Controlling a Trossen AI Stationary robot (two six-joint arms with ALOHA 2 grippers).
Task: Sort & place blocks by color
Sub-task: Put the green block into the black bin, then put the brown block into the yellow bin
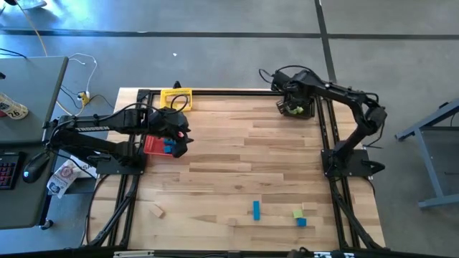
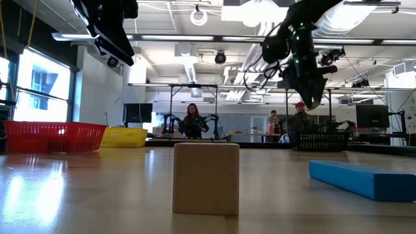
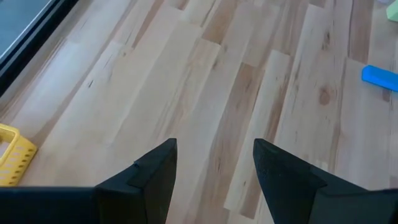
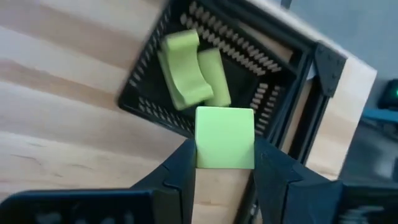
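My right gripper (image 4: 224,148) is shut on a light green cube (image 4: 224,127) and hangs above the black basket (image 4: 149,102) at the table's far right corner (image 1: 295,107). Two light green blocks (image 4: 189,68) lie in that basket. My left gripper (image 3: 214,146) is open and holds nothing; it hovers beside the red basket (image 1: 154,147), which has blue blocks (image 1: 169,148) in it. Near the front edge lie a tan block (image 1: 157,211), a blue bar (image 1: 256,209), a green block (image 1: 297,213), a blue cube (image 1: 302,222) and another tan block (image 1: 310,207). My right gripper pinches the light green cube between its two fingers, one on each opposite side face (image 4: 198,149). The cube is lifted clear above the black basket's near rim and sits square in the hold. The fingers come at it from above.
A yellow basket (image 1: 176,97) stands at the far edge, just beyond the red one. Black frame rails (image 1: 326,136) run along the table's sides. In the low view a tan cube (image 2: 206,177) and the blue bar (image 2: 364,179) lie close to the camera. People stand in the room behind.
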